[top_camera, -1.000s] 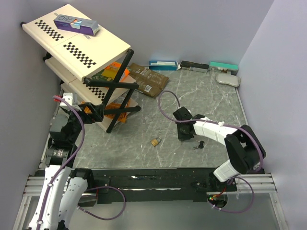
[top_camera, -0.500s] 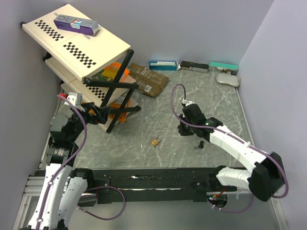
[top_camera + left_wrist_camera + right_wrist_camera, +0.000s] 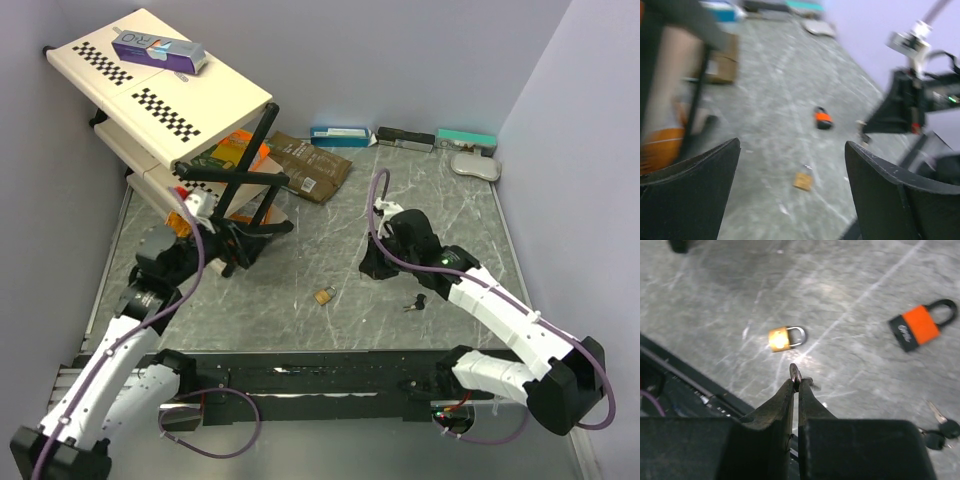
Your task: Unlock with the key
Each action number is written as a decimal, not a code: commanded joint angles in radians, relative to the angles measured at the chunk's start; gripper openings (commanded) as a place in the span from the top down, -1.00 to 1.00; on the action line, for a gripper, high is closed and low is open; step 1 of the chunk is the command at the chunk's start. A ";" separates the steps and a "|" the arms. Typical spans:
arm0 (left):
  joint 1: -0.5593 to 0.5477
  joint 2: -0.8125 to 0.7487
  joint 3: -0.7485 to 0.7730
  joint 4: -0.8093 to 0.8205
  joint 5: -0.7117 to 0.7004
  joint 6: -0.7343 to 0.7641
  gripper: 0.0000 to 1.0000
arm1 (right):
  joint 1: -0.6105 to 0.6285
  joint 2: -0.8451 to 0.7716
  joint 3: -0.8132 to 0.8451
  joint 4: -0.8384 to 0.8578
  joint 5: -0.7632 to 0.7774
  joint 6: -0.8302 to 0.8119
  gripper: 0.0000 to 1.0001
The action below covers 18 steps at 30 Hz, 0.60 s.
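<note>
Even light, left wrist view blurred, glare on table [image 3: 840, 287]

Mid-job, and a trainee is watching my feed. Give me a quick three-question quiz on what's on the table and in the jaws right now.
1. How many padlocks lie on the table?
2. True or false: the left gripper has its jaws open and holds nothing.
3. The right gripper is: A) open and empty; B) shut on a small key; C) shut on a padlock.

Key
1. Two: the brass padlock and the orange padlock.
2. True.
3. B.
</note>
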 commanded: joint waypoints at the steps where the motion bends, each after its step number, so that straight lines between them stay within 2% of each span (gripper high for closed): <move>1: -0.147 0.032 -0.001 0.114 -0.043 -0.078 -0.82 | 0.003 -0.048 -0.027 0.097 -0.154 -0.015 1.00; 4: -0.347 0.101 -0.007 0.210 -0.112 -0.086 -0.85 | 0.003 -0.068 -0.033 0.115 -0.234 -0.009 1.00; 7: -0.467 0.197 0.037 0.239 -0.137 -0.049 -0.88 | 0.004 -0.100 -0.030 0.114 -0.297 -0.015 1.00; 10: -0.532 0.262 0.068 0.257 -0.123 -0.029 -0.90 | 0.003 -0.132 -0.031 0.112 -0.365 -0.026 1.00; 18: -0.537 0.287 0.005 0.423 -0.033 -0.114 -0.99 | 0.003 -0.171 -0.045 0.167 -0.518 -0.035 1.00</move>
